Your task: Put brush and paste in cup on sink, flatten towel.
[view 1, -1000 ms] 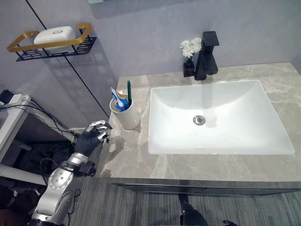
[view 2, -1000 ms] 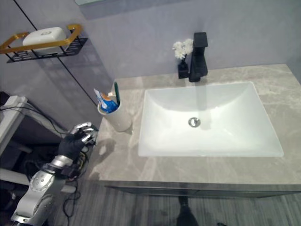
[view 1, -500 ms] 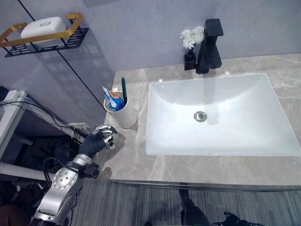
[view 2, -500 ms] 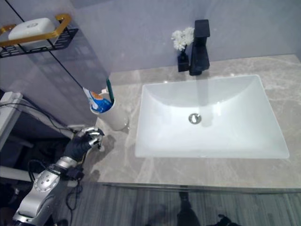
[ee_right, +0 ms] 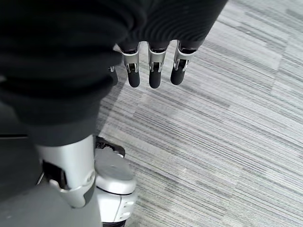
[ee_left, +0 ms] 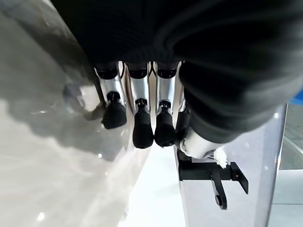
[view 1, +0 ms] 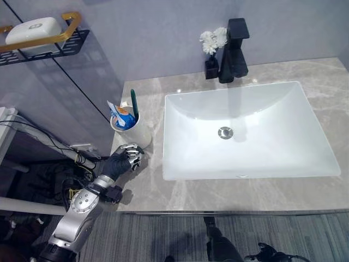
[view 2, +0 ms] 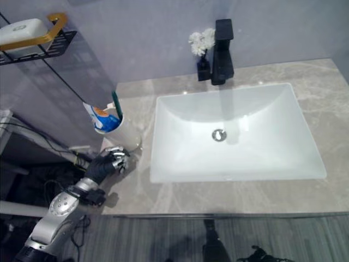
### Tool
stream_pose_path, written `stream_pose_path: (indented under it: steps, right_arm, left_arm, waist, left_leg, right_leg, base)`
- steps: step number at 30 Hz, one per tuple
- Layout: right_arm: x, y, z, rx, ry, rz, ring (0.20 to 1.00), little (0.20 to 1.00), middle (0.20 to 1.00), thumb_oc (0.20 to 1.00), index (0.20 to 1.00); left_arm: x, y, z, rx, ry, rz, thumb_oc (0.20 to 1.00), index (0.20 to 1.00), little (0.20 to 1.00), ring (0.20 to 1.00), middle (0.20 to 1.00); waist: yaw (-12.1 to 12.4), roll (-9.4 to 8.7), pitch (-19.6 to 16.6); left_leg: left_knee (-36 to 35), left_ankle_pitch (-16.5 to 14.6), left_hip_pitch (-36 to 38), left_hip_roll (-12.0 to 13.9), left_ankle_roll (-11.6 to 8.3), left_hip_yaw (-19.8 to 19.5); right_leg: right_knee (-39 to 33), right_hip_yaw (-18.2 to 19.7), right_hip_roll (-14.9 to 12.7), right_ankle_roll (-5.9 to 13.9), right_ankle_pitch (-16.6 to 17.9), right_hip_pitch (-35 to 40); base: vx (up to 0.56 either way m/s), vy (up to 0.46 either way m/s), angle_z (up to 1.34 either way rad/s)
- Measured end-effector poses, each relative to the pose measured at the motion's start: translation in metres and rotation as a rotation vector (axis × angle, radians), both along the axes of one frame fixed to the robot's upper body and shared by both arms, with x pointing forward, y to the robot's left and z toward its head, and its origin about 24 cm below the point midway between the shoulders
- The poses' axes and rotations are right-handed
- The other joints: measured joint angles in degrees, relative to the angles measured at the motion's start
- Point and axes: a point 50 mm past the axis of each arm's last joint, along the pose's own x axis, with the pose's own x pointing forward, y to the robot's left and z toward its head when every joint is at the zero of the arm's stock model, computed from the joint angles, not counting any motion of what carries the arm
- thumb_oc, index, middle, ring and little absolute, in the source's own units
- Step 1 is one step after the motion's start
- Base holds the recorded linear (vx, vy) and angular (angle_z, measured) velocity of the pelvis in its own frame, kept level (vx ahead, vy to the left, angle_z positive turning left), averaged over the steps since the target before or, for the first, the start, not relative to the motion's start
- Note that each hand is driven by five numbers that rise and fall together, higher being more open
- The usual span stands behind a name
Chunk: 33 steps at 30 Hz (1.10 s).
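The cup point(view 1: 133, 130) stands on the grey bench point(view 1: 191, 188) just beside the sink point(view 1: 245, 131), on its left side, and it already holds both the green brush point(view 1: 133, 107) and the tube of paste point(view 1: 121, 114), upright and leaning against its rim. So the first half of the task looks done.

What has changed over the last second is the left hand point(view 1: 126, 161): it was already at the bench edge, close beside the cup, and it has come a little further in over the bench and now sits just in front of the cup, near its base. Its fingers point(ee_left: 143, 130) are curled in and hold nothing (the wrist view shows the dark tips bent over bare stone). The whole scene has also slid in the head views, which is the camera moving, not the cup or sink.

The right hand point(ee_right: 151, 71) hangs over the striped floor with its fingers relaxed and empty.

No towel is visible on the bench near the sink, so I judge the flattening step is not yet begun
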Motion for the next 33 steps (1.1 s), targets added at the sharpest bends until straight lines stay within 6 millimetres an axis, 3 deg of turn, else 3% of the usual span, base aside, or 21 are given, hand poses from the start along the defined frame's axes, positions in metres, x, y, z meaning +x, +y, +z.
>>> stream_pose_path:
  steps: [4, 16, 33]
  right_arm:
    - [-0.004, 0.014, -0.006, 0.031, 0.026, 0.006, 1.000, 1.000, 1.000, 1.000, 1.000]
    - [-0.002, 0.014, -0.005, 0.030, 0.015, 0.009, 1.000, 1.000, 1.000, 1.000, 1.000]
    - [-0.003, 0.013, -0.006, 0.029, 0.020, 0.004, 1.000, 1.000, 1.000, 1.000, 1.000]
  left_arm:
    - [0.010, -0.006, 0.001, -0.051, -0.019, 0.025, 0.200, 0.200, 0.200, 0.200, 0.200]
    - [0.033, 0.008, 0.003, 0.007, -0.025, 0.186, 0.200, 0.200, 0.200, 0.200, 0.200]
    - [0.028, 0.031, 0.007, 0.033, -0.057, 0.312, 0.200, 0.200, 0.200, 0.200, 0.200]
  waist:
    - [-0.90, -2.24, -1.96]
    - [-1.17, -0.93, -2.98]
    - [-1.09, -0.79, -3.09]
  left_leg:
    - [0.00, -0.02, -0.69, -0.07, 0.01, 1.03]
    - [-0.04, -0.02, -1.11, 0.34, 0.01, 1.35]
    - [-0.05, -0.01, -2.41, 0.93, -0.07, 0.94]
  right_leg:
    - [0.00, 0.75, 0.29, 0.03, 0.09, -1.11]
    - [-0.01, 1.13, 0.94, -0.18, 0.24, -1.87]
    - [0.00, 0.55, 1.28, -0.31, 0.24, -2.86]
  base:
    - [0.04, -0.008, -0.13]
    - [0.02, -0.002, -0.02]
    - [0.00, 0.002, 0.01]
